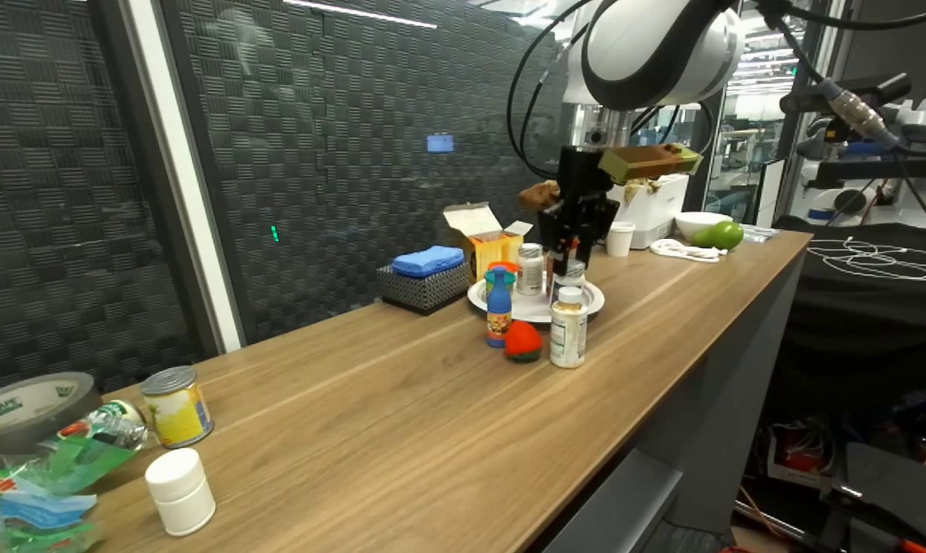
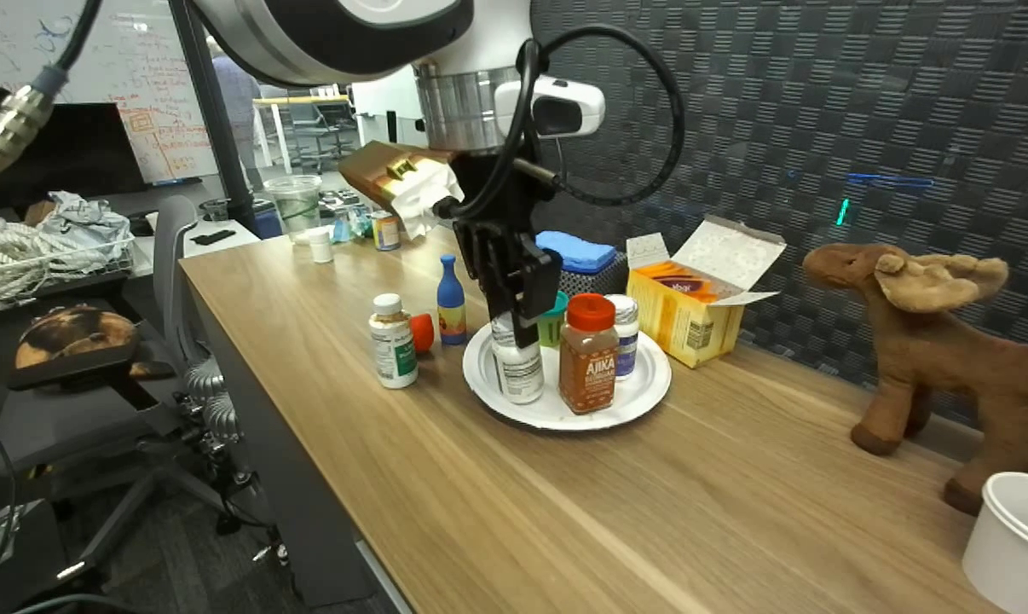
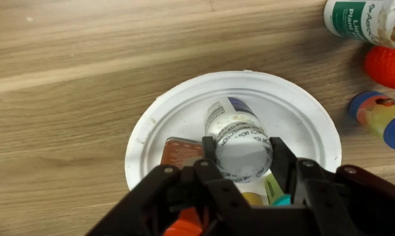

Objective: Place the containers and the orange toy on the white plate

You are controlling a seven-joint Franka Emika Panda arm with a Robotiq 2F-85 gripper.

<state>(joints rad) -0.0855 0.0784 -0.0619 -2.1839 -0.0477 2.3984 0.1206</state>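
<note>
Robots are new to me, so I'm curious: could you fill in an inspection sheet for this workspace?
Surface: wood-grain counter.
Job's things: inside the rim of the white plate, two white bottles, red-capped jar and teal-green cup; off it, orange toy and green-labelled bottle, which may belong too.
Clutter: blue bottle, open yellow box, plush moose.
Gripper: closed on the top of one white bottle.
Cables: black cable loops beside the arm; white cord on the counter.
Surroundings: dark textured wall, whiteboard, office chair.

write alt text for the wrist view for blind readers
Black gripper holding a white bottle by its cap, white plate beneath. On it, a partly hidden green cup; right of the plate, an orange toy and blue bottle.
</note>
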